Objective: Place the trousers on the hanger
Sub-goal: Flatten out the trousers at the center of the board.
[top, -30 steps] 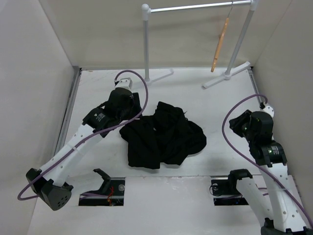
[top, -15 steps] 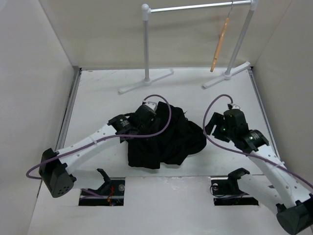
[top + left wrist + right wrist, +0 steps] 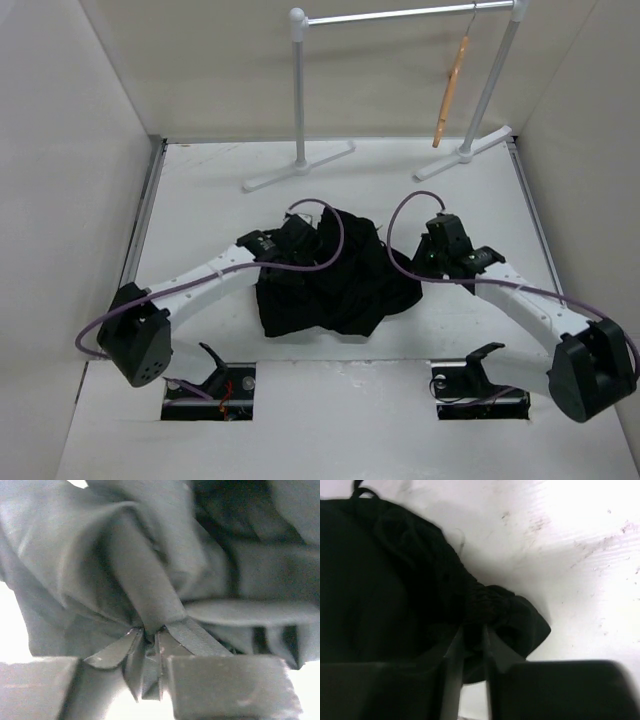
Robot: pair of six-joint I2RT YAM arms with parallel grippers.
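The black trousers (image 3: 340,285) lie crumpled in a heap at the middle of the table. My left gripper (image 3: 310,248) is at the heap's upper left. In the left wrist view the gripper (image 3: 150,635) is shut on a fold of the trousers (image 3: 150,580). My right gripper (image 3: 420,262) is at the heap's right edge. In the right wrist view it (image 3: 473,632) is shut on the gathered edge of the trousers (image 3: 395,580). The tan wooden hanger (image 3: 450,92) hangs edge-on from the rack at the back right, far from both grippers.
The silver rack (image 3: 400,15) stands at the back, with its feet (image 3: 297,165) on the table. White walls close in the left, right and back. The white table (image 3: 580,555) shows to the right of the trousers. Two slots with black clips (image 3: 215,365) lie at the near edge.
Both arms have swung inward from the sides to the trousers. Each gripper now pinches the fabric, the left at the upper left and the right at the right edge.
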